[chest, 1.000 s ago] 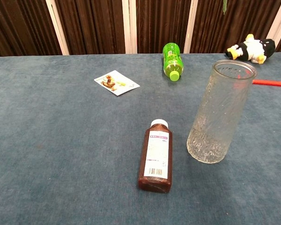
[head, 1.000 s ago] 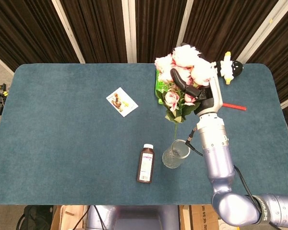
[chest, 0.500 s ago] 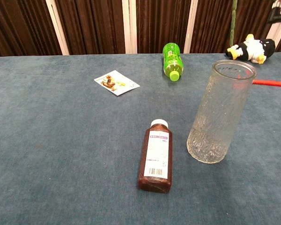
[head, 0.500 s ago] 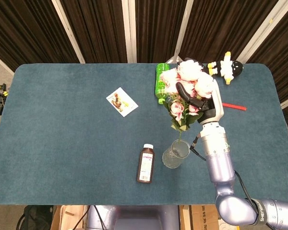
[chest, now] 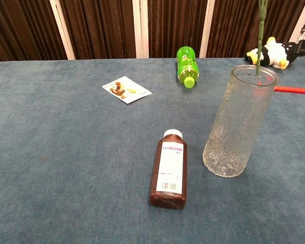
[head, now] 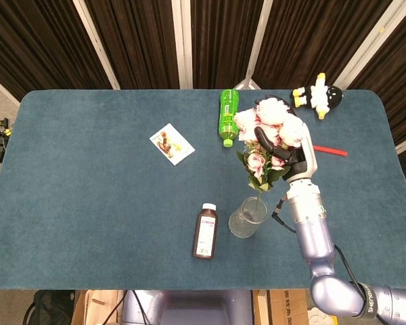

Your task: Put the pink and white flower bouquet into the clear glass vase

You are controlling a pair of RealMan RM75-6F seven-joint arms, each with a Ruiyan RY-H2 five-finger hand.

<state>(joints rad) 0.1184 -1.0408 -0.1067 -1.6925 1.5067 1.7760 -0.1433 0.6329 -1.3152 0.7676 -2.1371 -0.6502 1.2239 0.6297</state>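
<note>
The right robot hand (head: 284,145) grips the bouquet (head: 267,135) upright, its stem tip at the rim of the vase (chest: 239,122) directly below, near the tabletop's front edge.

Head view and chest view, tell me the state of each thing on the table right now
bouquet: upright, gripped by the right hand, stem tip at the vase mouth
glass vase: upright
brown bottle: lying down, capped
green bottle: lying down, capped
penguin toy: lying down
left hand: not in view
</note>
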